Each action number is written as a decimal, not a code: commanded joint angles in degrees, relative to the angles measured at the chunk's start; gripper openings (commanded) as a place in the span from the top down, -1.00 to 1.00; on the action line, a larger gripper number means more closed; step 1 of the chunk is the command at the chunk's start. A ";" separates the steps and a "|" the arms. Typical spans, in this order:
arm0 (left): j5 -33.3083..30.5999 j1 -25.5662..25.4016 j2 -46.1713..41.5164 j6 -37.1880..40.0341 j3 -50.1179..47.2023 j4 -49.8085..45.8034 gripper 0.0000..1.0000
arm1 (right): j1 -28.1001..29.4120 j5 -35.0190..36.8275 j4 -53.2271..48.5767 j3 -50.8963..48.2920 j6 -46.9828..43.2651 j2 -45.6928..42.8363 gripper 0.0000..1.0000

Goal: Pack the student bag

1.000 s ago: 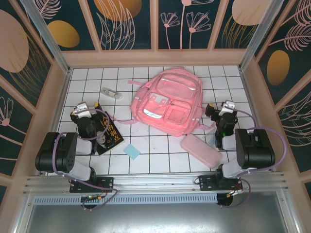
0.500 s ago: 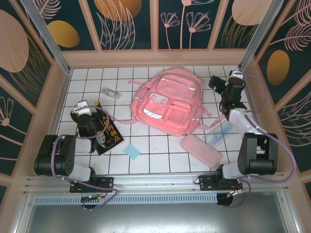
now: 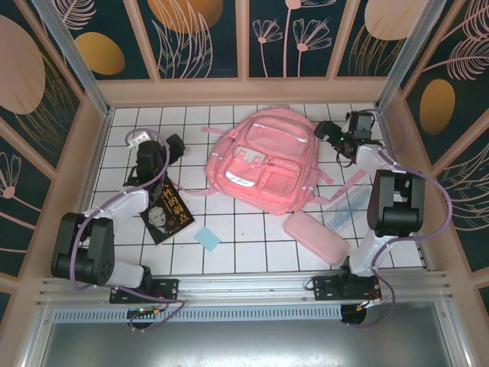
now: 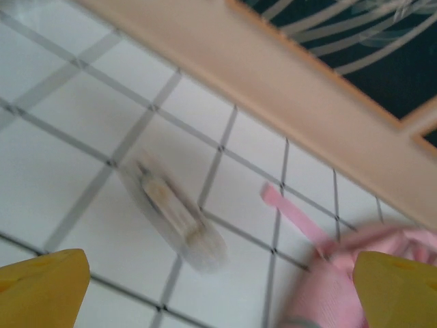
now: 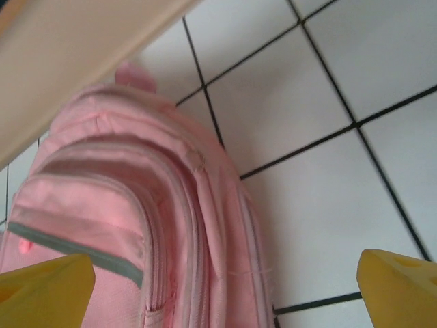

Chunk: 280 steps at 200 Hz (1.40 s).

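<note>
With left end effector (image 3: 174, 147) and right end effector (image 3: 331, 138) wide open and empty, a right-side grasp on the student bag (image 3: 263, 160) directly ahead may slip off slack fabric.

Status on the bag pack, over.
Left gripper open, above clear oblong item. Right gripper open, beside student bag's top. Bag lying flat; book, pencil case outside it.
</note>
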 commanded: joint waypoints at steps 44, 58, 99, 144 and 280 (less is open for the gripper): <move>15.54 -7.50 13.24 -8.67 6.64 -7.80 -0.96 | 5.10 -10.40 5.11 -3.51 2.56 3.90 -0.87; 15.91 -8.50 15.32 -8.69 7.58 -7.69 -0.96 | 6.14 -10.45 5.42 -2.68 2.16 4.78 -0.80; 18.63 -8.90 23.64 -6.69 10.02 -6.00 -0.71 | 8.20 -14.60 7.70 6.09 2.20 10.91 -0.49; 24.21 -14.65 23.28 -5.84 12.71 -7.58 -0.51 | 12.94 -17.53 5.35 32.12 2.90 27.54 -0.49; 13.14 -15.55 13.48 3.13 27.38 -22.82 -0.98 | 14.62 5.39 -11.19 26.36 -4.04 8.65 -0.85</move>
